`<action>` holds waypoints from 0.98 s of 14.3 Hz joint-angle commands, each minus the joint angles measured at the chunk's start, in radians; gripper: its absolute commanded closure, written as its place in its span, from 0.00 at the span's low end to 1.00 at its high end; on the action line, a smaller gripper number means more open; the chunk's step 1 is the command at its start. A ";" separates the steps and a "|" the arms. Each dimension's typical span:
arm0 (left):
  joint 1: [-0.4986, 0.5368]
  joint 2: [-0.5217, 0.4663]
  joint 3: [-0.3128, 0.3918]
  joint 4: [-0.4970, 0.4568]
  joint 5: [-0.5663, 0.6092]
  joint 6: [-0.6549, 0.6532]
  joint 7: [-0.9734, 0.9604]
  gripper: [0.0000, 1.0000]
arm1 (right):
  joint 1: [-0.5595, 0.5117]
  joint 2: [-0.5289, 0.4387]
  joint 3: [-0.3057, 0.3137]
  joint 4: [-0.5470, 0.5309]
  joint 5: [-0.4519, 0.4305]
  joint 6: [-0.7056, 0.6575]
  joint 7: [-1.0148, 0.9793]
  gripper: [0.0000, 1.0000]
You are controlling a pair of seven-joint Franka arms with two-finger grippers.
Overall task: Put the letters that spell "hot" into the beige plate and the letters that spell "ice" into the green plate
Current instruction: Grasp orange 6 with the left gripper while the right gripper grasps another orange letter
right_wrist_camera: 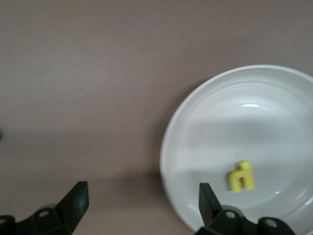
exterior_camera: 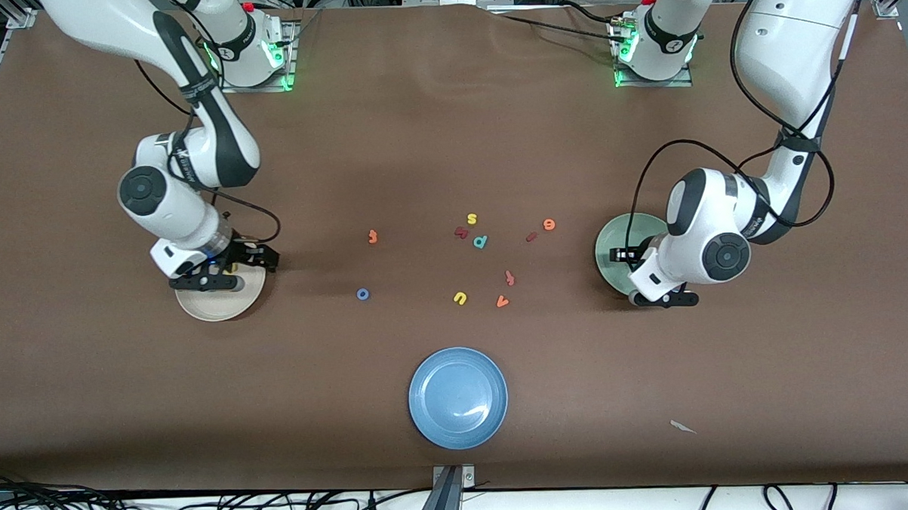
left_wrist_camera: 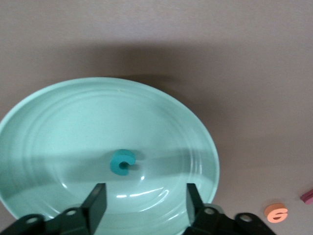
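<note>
Teal "c" (left_wrist_camera: 122, 161) lies in the green plate (left_wrist_camera: 44, 122), yellow "h" (right_wrist_camera: 241, 176) in the beige plate (right_wrist_camera: 205, 103). Both tools, left (left_wrist_camera: 144, 200) and right (right_wrist_camera: 142, 198), gape empty. Risk: picking lookalike "t" (exterior_camera: 509, 278) instead of orange "t" (exterior_camera: 372, 236).

I'm watching from a high front camera facing both arms across the surface (exterior_camera: 450, 134); each wrist camera is looking down closely: left over the green plate (left_wrist_camera: 44, 127), right over the beige plate (right_wrist_camera: 205, 122).
</note>
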State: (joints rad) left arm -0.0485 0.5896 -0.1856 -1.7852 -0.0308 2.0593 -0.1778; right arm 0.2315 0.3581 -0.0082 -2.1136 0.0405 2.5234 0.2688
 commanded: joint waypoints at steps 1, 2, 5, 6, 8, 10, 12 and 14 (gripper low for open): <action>-0.010 -0.020 -0.037 0.009 0.014 -0.007 -0.002 0.01 | 0.055 0.025 0.022 0.024 0.019 -0.020 0.143 0.00; -0.013 -0.023 -0.049 0.009 0.020 -0.007 0.001 0.01 | 0.093 0.027 0.022 0.024 0.019 -0.020 0.194 0.00; -0.022 -0.027 -0.130 0.007 0.031 0.004 0.015 0.01 | 0.176 0.047 0.022 0.026 0.019 -0.011 0.305 0.00; -0.033 -0.034 -0.153 -0.002 0.047 0.004 0.012 0.01 | 0.196 0.054 0.022 0.026 0.019 -0.008 0.326 0.00; -0.047 -0.072 -0.187 -0.032 0.084 0.005 -0.005 0.02 | 0.230 0.073 0.022 0.026 0.019 0.015 0.375 0.00; -0.047 -0.086 -0.230 -0.071 0.094 0.016 -0.002 0.02 | 0.272 0.100 0.022 0.035 0.019 0.035 0.411 0.00; -0.048 -0.085 -0.242 -0.104 0.095 0.067 0.000 0.03 | 0.293 0.125 0.022 0.047 0.019 0.035 0.415 0.00; -0.051 -0.086 -0.245 -0.190 0.115 0.193 0.000 0.05 | 0.319 0.142 0.022 0.059 0.018 0.034 0.414 0.00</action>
State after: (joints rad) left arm -0.1079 0.5370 -0.4247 -1.8691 0.0468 2.1446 -0.1792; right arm 0.5242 0.4712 0.0209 -2.0872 0.0412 2.5517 0.6758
